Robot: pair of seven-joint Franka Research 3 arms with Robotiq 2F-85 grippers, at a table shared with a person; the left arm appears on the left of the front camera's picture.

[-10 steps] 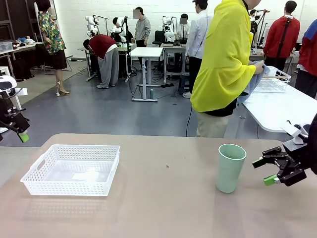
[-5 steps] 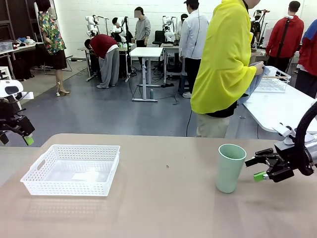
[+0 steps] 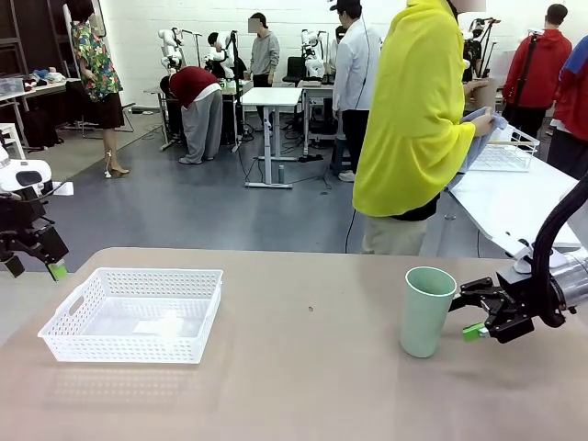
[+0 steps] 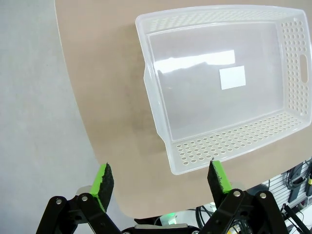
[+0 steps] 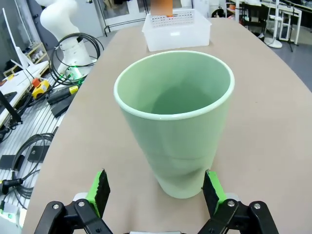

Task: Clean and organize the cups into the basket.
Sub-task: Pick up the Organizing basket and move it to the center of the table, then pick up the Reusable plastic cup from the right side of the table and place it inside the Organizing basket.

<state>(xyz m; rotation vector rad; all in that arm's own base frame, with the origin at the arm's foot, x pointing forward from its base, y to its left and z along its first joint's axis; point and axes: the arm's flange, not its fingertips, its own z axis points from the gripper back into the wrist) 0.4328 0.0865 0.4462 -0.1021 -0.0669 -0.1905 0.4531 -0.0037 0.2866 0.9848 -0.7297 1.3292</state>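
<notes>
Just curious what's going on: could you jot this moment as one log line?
right gripper: open, facing upright mint cup | left gripper: open, raised near basket | basket: no cups inside

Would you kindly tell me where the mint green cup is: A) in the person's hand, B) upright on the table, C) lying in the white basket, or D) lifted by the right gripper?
B: the mint green cup stands upright on the table, beside the open right gripper.
</notes>
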